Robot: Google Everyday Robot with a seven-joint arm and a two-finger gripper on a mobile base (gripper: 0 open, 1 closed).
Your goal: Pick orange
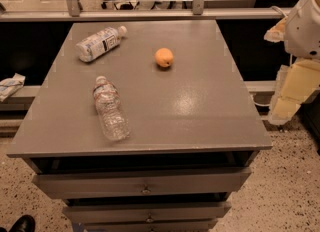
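Observation:
The orange (pixel 164 57) is a small round yellow-orange fruit. It sits on the grey cabinet top (pixel 200 106), a little behind the middle and to the right. My gripper (pixel 289 97) hangs off the right side of the cabinet, beyond its right edge. It is well to the right of the orange and in front of it, and touches nothing. The white arm (pixel 306 21) rises above it at the right edge of the view.
Two clear plastic bottles lie on the top: one (pixel 99 43) at the back left, one (pixel 111 109) at the front left. Drawers (pixel 145 183) stand slightly open below the front edge. A railing (pixel 150 13) runs behind. A shoe (pixel 20 223) shows at the bottom left.

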